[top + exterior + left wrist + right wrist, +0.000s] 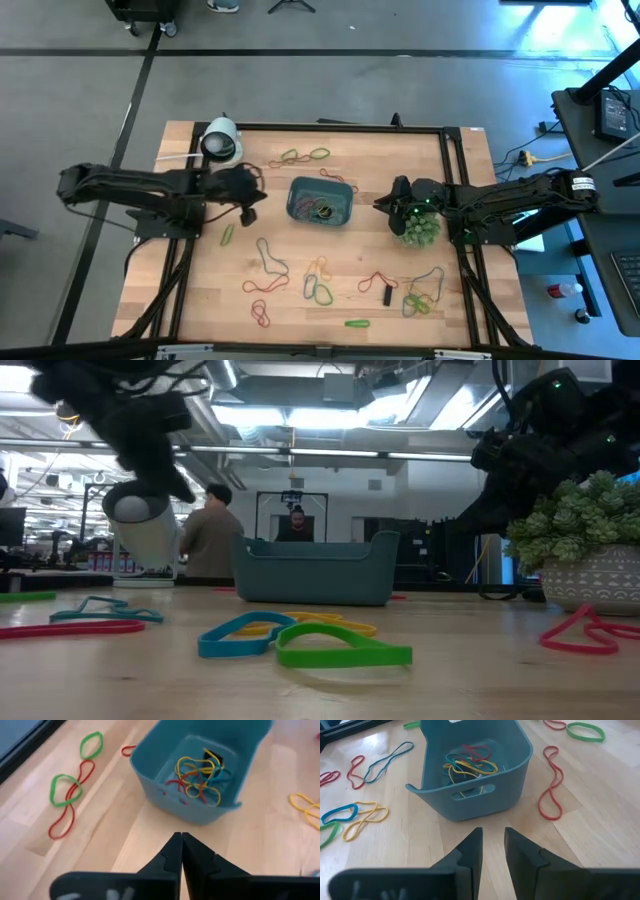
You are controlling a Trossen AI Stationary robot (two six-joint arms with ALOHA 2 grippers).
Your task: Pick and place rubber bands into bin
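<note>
Taking the bin (321,201) as the landmark and working across from its left: the left hand (252,199) hovers just left of the bin, above the worktop (200,300). Its fingers (175,852) are pressed together with nothing visible between them. The nearest loose rubber bands (270,266) on that side lie apart from this hand: a green one (227,235) nearer the front edge, and a red-and-green chain (303,156) behind the bin's far left corner.

Inside the bin a tangle of yellow, red and blue bands (197,777) already sits on the floor of the tray.

In front of the bin, more bands are scattered across the worktop, and a green one (356,323) lies close to the front edge.

Right of the bin, the right hand (386,203) waits just beside the tray's right end, its fingers (470,852) parted by a narrow gap and empty. A cluster of bands (422,297) lies well in front of it.

The bands look thin, light and floppy; they should stretch and sag rather than hold shape, and could slip or snag on neighbours where they overlap. A pinch across one strand of a loop, pressed down onto the wood, seems the likeliest hold.
</note>
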